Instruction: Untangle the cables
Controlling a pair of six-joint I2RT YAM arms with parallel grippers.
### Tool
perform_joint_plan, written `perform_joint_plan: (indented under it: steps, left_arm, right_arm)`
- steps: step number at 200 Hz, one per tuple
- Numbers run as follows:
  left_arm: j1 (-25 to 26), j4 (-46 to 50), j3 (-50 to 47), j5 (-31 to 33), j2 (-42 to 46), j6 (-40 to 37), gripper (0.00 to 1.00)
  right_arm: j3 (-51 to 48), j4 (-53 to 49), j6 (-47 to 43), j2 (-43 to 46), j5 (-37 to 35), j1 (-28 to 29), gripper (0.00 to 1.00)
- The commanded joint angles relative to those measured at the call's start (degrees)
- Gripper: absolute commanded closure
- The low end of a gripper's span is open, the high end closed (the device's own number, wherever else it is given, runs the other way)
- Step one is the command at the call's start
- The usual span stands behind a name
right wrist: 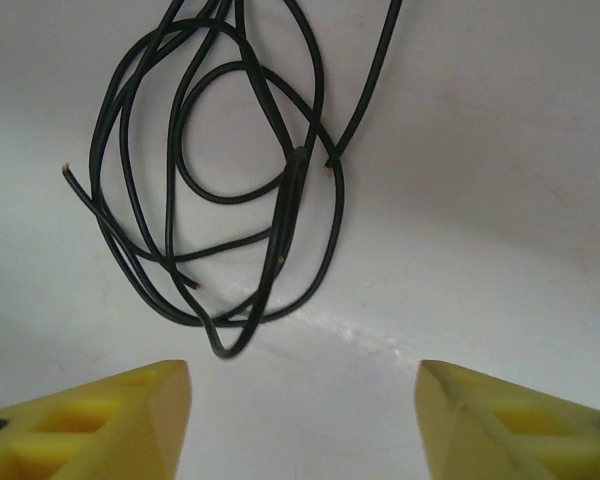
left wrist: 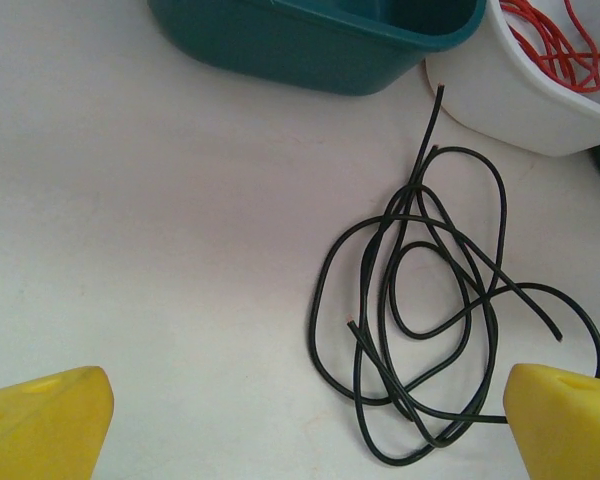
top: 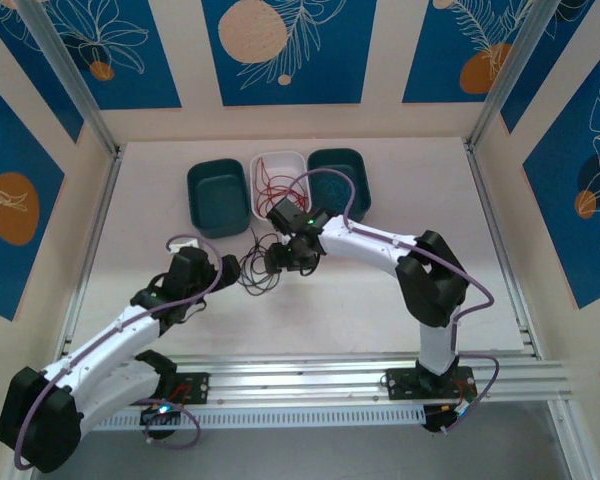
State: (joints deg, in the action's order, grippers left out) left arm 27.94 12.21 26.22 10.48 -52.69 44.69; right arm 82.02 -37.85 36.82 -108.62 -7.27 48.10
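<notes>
Right fingers (right wrist: 100, 420), spread and empty, have the cables (right wrist: 293, 185) just ahead at eleven o'clock, running toward twelve; left fingers (left wrist: 40, 420), spread wider, find them at one o'clock.

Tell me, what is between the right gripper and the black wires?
Only bare white table separates the right gripper from the black wires, in the right wrist view.

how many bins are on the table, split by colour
teal: 2, the left teal bin and the right teal bin
white: 1, the white bin between them
total: 3
</notes>
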Motion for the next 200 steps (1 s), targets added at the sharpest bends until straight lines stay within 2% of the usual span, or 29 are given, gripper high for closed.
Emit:
perform_joint_plan:
  steps: [1,63,98,125,171,200]
  left_arm:
    - [-0.6,-2.0,-0.6,-1.7,-0.3,-0.5,0.00]
    - [-0.6,-3.3,-0.6,-2.5,-2.0,-1.4,0.00]
    - [-0.6,-5.2,0.1,-4.1,-4.5,-2.2,0.00]
    - [-0.6,-5.7,0.8,-4.0,-6.2,-2.5,0.00]
    - [0.0,-6.0,2.8,-5.8,-10.1,-3.1,0.00]
    - [1.1,-6.2,3.5,-4.8,-11.9,-2.9,0.00]
  right_arm:
    - [2.9,-0.2,0.2,-2.0,2.7,-0.1,0.45]
    - [3.9,-0.4,0.5,-4.9,2.9,-1.3,0.68]
    - [2.8,-0.7,0.8,-4.6,2.9,-3.2,0.88]
    - [1.0,-1.0,1.2,-2.7,2.1,-4.3,1.00]
    - [-2.2,-0.6,0.5,2.5,1.8,-4.7,1.00]
    - [-4.1,0.9,-0.9,7.1,1.3,-4.3,1.00]
